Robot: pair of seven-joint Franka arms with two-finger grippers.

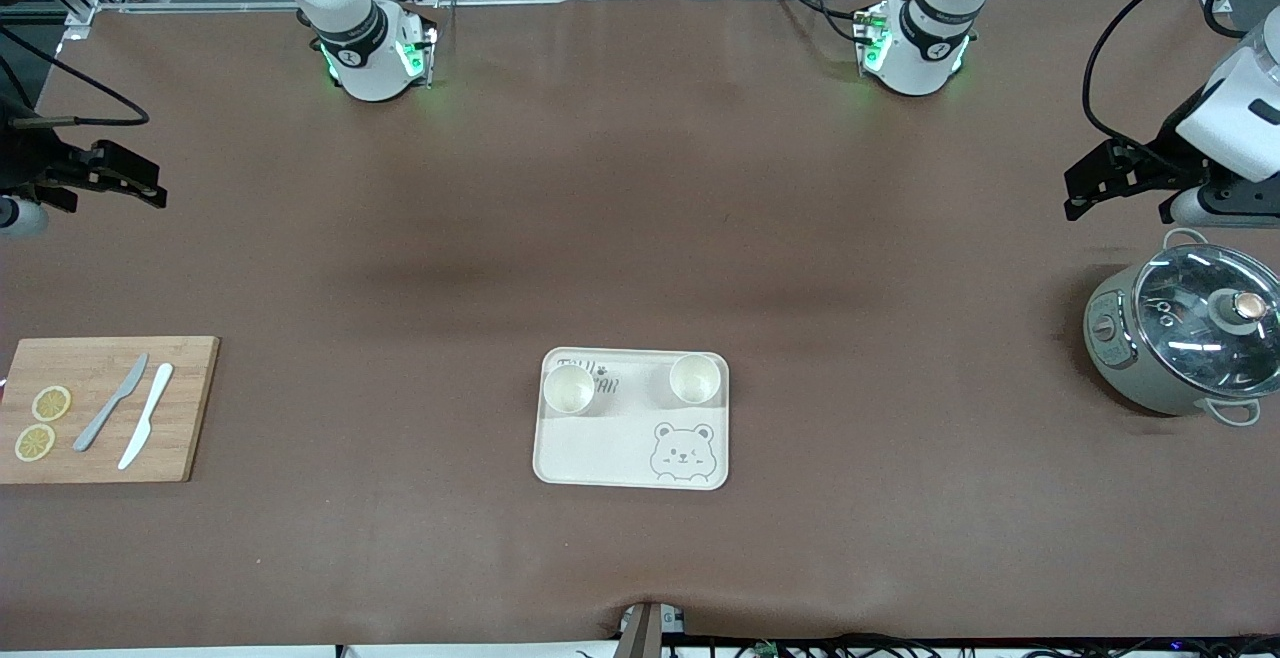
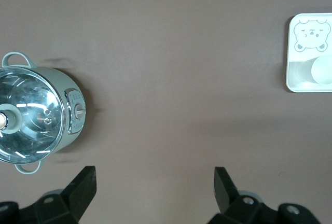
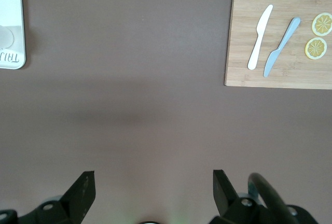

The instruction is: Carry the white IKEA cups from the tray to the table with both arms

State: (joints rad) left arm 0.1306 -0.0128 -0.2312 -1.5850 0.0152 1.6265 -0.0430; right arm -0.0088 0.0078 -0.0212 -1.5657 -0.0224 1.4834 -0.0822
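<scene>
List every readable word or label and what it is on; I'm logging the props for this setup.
"TAIL", seen upside down in the right wrist view: printed on the tray.
A second line of print on the tray, partly hidden by a cup: unreadable.
Panel on the cooker: too small to read.

The two large white robot arms have rounded glossy shells with black joint bands. Each round white base glows with green lights, and black cables trail from them. The black two-finger left gripper and right gripper show angular matte fingers and small silver screws.
</scene>
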